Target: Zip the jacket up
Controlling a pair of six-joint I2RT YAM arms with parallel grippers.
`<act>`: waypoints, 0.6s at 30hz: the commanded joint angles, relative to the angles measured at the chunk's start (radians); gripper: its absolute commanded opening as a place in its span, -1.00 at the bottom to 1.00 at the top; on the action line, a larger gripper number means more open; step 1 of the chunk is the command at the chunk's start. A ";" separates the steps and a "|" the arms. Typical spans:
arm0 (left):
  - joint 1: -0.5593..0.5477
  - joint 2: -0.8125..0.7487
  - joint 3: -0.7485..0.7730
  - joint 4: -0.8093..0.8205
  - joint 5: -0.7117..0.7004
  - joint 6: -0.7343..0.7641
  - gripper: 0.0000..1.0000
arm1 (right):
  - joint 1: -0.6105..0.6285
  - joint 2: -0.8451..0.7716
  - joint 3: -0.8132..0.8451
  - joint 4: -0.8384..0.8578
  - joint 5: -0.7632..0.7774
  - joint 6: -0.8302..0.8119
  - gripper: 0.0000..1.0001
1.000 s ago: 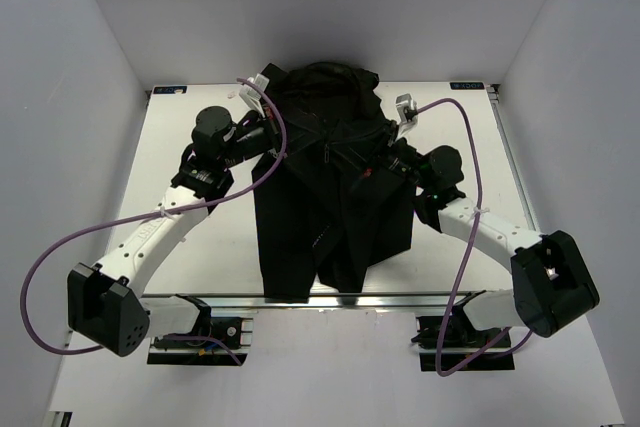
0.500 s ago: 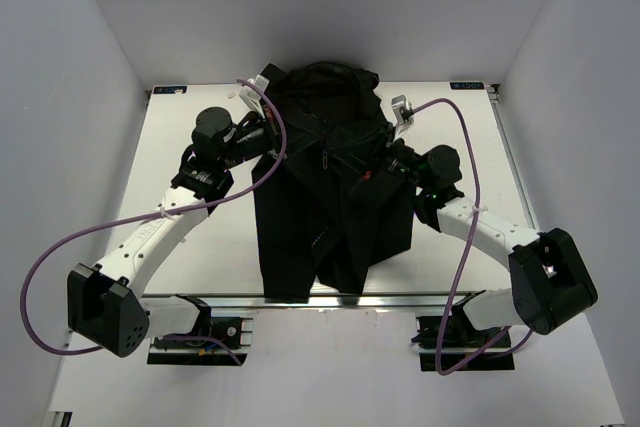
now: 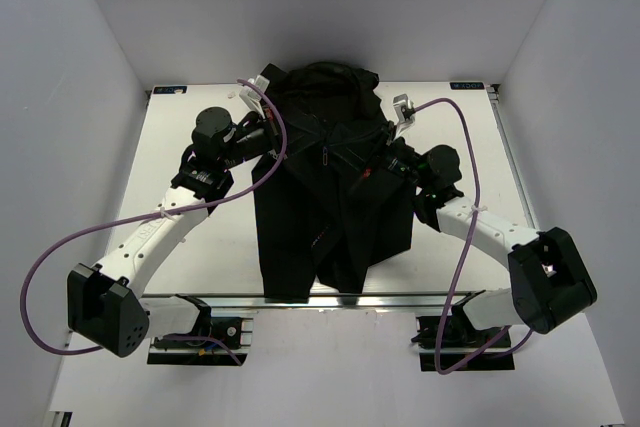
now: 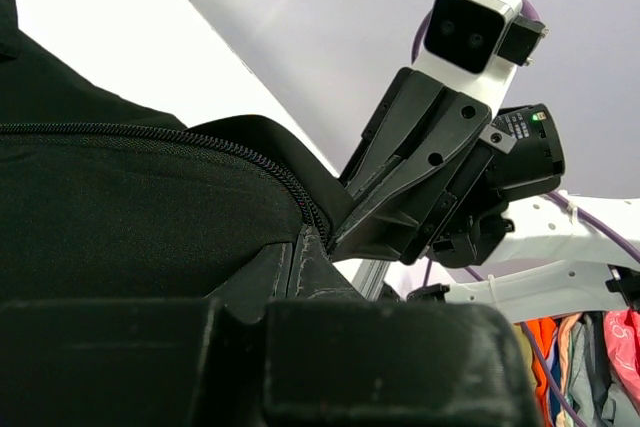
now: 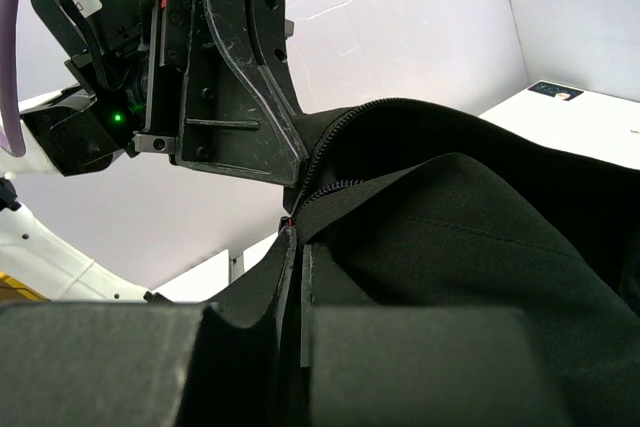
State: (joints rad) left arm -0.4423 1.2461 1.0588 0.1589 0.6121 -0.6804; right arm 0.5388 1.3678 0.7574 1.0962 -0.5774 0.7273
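The black jacket (image 3: pixel 335 217) hangs bunched in the middle of the white table (image 3: pixel 210 257), lifted at its upper part between both arms. My left gripper (image 3: pixel 284 137) is shut on the jacket's fabric at its left side. In the left wrist view my left gripper (image 4: pixel 298 252) pinches the cloth just below a row of zipper teeth (image 4: pixel 200 137). My right gripper (image 3: pixel 373 159) is shut on the jacket's other front edge. In the right wrist view my right gripper (image 5: pixel 296 235) grips that edge where the zipper (image 5: pixel 345 185) ends. A small zipper pull (image 3: pixel 324 155) dangles between the two grippers.
Purple cables (image 3: pixel 55 247) loop off both arms. The jacket's lower hem reaches the table's near rail (image 3: pixel 250 299). White walls close in the left, right and back sides. Coloured cloth (image 4: pixel 600 357) shows beyond the table in the left wrist view.
The right arm has barely moved and the held cloth is about where it was. Both grips are unchanged.
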 commanded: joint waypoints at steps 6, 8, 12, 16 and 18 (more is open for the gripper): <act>-0.006 -0.014 0.026 0.028 0.029 0.015 -1.00 | 0.004 0.013 0.057 0.105 0.017 0.018 -1.00; -0.006 -0.014 0.024 0.030 0.031 0.016 -1.00 | 0.004 0.016 0.060 0.113 0.019 0.024 -1.00; -0.006 -0.014 0.026 0.021 0.031 0.019 -1.00 | 0.004 0.019 0.059 0.125 0.019 0.035 -1.00; -0.006 -0.014 0.027 0.013 0.025 0.022 -1.00 | 0.001 0.014 0.056 0.126 0.017 0.040 -1.00; -0.006 -0.014 0.027 0.011 0.026 0.024 -1.00 | 0.001 0.013 0.054 0.134 0.016 0.044 -1.00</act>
State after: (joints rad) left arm -0.4423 1.2476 1.0592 0.1577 0.6178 -0.6701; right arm 0.5388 1.3899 0.7635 1.1294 -0.5751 0.7586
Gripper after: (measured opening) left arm 0.011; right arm 0.023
